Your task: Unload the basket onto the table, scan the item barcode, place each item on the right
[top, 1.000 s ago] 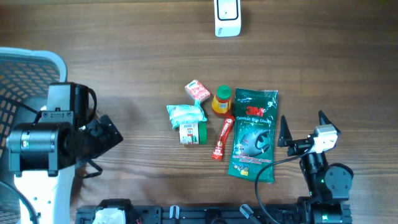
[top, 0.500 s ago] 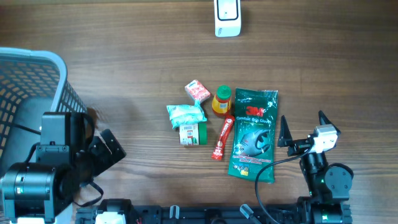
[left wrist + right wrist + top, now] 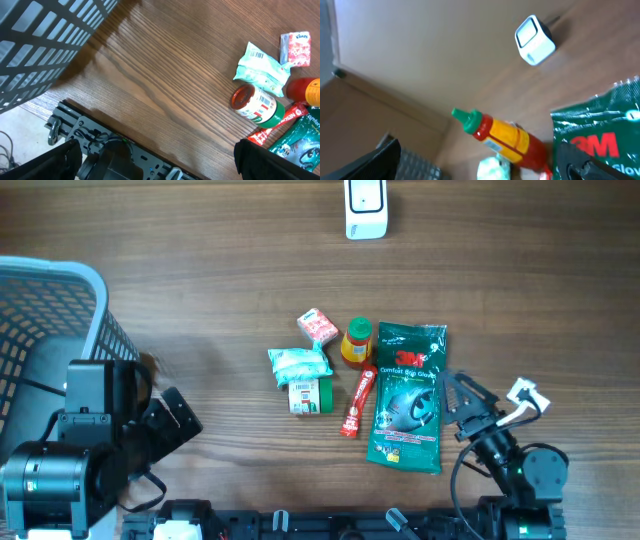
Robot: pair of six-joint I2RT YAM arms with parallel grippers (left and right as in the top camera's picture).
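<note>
Glove pack (image 3: 408,398), the green one, lay flat on the table (image 3: 200,290) at the right end of the cluster. Its left edge touched the red sachet (image 3: 358,402) and its top corner sat near the bottle (image 3: 357,342). I judged it the likely item, since the right gripper (image 3: 458,408) hung just beside its right edge with its fingers spread wide and nothing between them. The left gripper (image 3: 175,418) was well apart, by the basket (image 3: 60,275), likewise spread and empty.

The pack looked light, thin and floppy, a glossy film bag that would probably be slippery and sag once lifted. It lay flush on the wood, so a pinch from above on its middle would likely only crumple it. The free right edge, or the sealed strip at the top, seemed the better hold.

No barcode showed on the upper face. It may have been underneath, though I could not tell. The scanner (image 3: 366,208) stood at the far edge, well apart, so the pack would need carrying and probably turning.
</note>
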